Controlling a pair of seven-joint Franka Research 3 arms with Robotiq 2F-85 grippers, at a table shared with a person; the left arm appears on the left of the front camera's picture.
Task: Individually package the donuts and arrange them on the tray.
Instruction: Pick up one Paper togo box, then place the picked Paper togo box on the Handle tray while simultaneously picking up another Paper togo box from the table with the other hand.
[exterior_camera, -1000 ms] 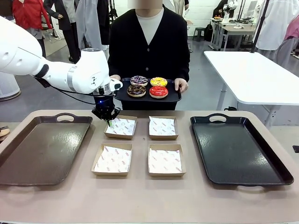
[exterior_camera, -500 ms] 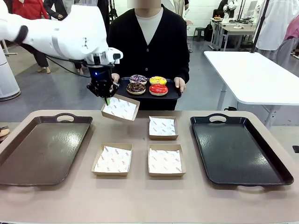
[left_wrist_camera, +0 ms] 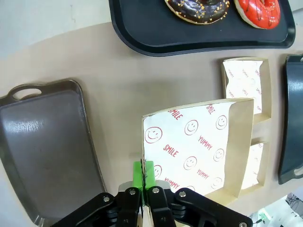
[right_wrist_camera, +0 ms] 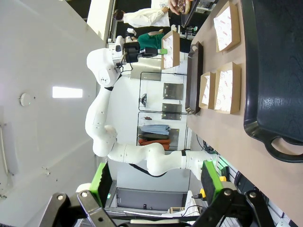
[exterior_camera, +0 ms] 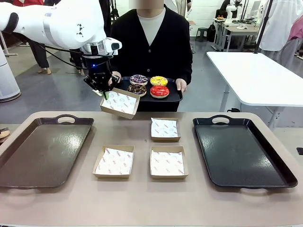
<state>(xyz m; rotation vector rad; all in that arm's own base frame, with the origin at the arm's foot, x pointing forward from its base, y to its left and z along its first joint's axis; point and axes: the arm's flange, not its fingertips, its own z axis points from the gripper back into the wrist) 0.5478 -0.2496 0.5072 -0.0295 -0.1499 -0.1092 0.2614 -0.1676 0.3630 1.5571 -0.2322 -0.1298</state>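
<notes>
Left gripper (exterior_camera: 103, 90) (clamping box (exterior_camera: 120, 102)) hangs near donuts (exterior_camera: 149, 86).

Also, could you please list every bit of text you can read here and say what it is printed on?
"SMILE": red, repeated on the paper liner of the box that the left gripper holds.
"YUMMY": red, repeated on the same liner, among smiley faces.
Red print on the other liners on the table: too small to read.
</notes>
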